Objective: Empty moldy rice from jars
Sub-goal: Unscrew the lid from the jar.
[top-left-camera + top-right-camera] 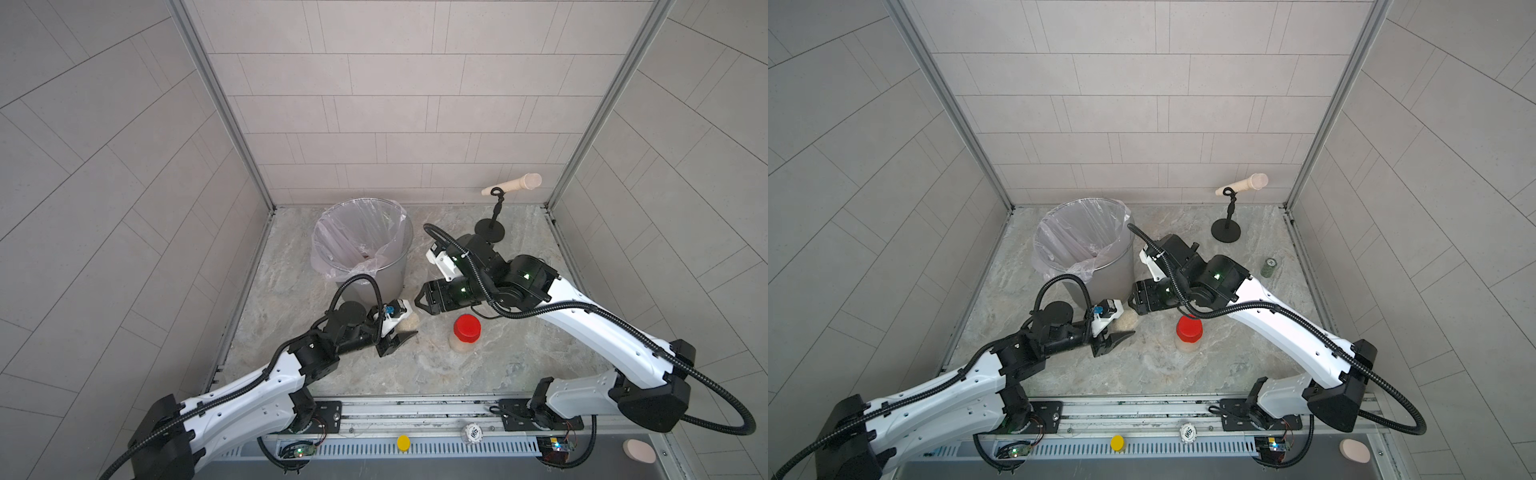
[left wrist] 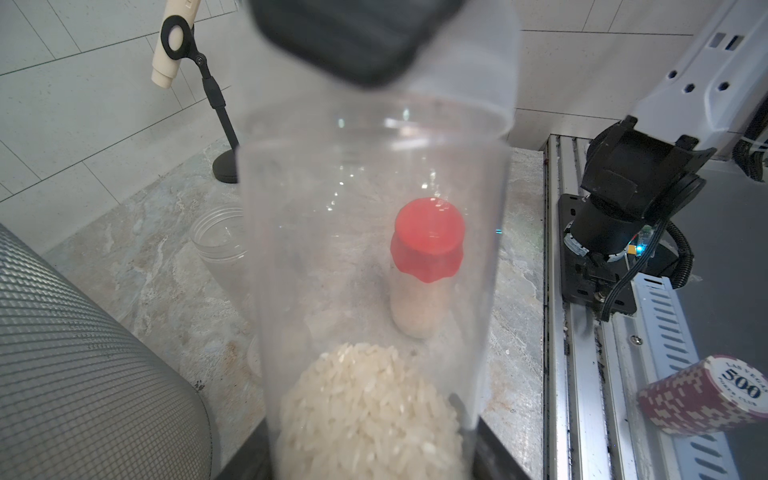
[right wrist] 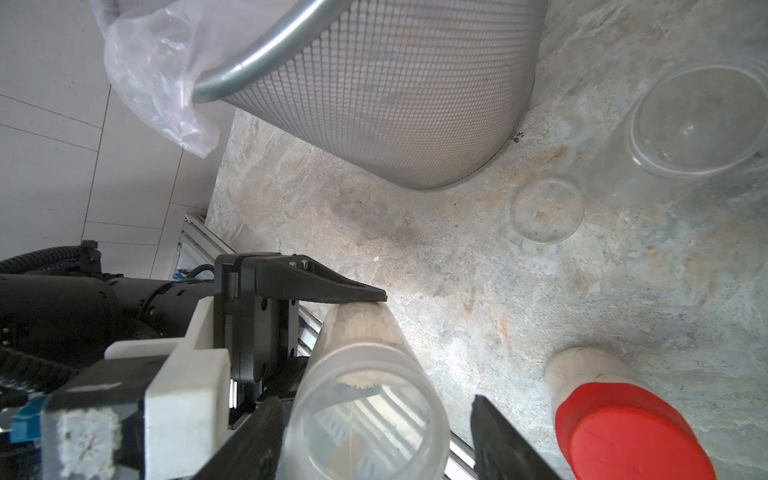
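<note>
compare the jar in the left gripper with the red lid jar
The held jar lies tilted in the left gripper; the red-lid jar stands upright on the table. The held jar's cap is clear, the red-lid jar's bright red. Rice fills only the held jar's base end but nearly all of the red-lid jar. Both are clear-walled.

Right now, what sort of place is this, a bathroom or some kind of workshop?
Probably a staged robot test booth, not a real room: tiled wall panels held in a metal frame, two robot arms bolted to a rail at a marble-look tabletop, beside a lined mesh bin.
</note>
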Motion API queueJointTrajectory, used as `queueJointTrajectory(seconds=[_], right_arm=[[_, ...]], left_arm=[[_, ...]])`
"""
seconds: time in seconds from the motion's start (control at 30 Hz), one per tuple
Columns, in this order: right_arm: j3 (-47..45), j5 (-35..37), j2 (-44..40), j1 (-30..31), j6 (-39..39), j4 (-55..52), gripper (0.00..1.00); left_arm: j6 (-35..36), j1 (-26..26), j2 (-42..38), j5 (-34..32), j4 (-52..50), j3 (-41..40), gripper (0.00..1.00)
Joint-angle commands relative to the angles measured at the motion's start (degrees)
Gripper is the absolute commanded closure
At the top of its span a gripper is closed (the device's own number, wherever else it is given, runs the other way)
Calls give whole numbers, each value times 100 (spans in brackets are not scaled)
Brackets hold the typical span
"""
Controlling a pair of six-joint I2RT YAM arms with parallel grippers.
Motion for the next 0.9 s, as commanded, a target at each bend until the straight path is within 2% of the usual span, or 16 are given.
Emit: queueJointTrajectory(seconds=[0.0, 0.1, 0.23, 0.3, 0.43, 0.53, 0.6, 0.67, 0.73, 0.8, 0.87], right_arm=[[132, 13, 44, 31, -15, -122, 29], [132, 39, 26, 31, -36, -115, 32], [116, 61, 9, 33, -232, -154, 47], [108, 108, -3, 31, -527, -195, 57], [85, 17, -17, -97, -1167, -236, 64], [153, -467, 26, -178, -1801, -255, 64], [224, -751, 52, -218, -2521, -412, 64], [348, -789, 114, -341, -3314, -618, 70], [355, -919, 179, -627, -3620, -589, 71], [352, -1489, 280, -935, -3939, -527, 75], [403, -2115, 379, -1058, -4596, -568, 78]], left_arm=[[90, 27, -118, 4, 211, -28, 84], [85, 32, -116, -17, 206, -36, 83], [84, 27, -122, -6, 206, -52, 84], [76, 28, -116, 20, 176, -53, 84], [78, 27, -45, 29, 57, -44, 86], [52, 27, -39, 93, 17, -78, 88], [16, 27, -84, 119, 29, -135, 88], [-15, 32, -123, 109, 66, -204, 88], [-29, 28, -151, 93, 61, -248, 89], [-48, 27, -157, 99, 19, -255, 89], [-64, 28, -151, 132, -33, -247, 89]])
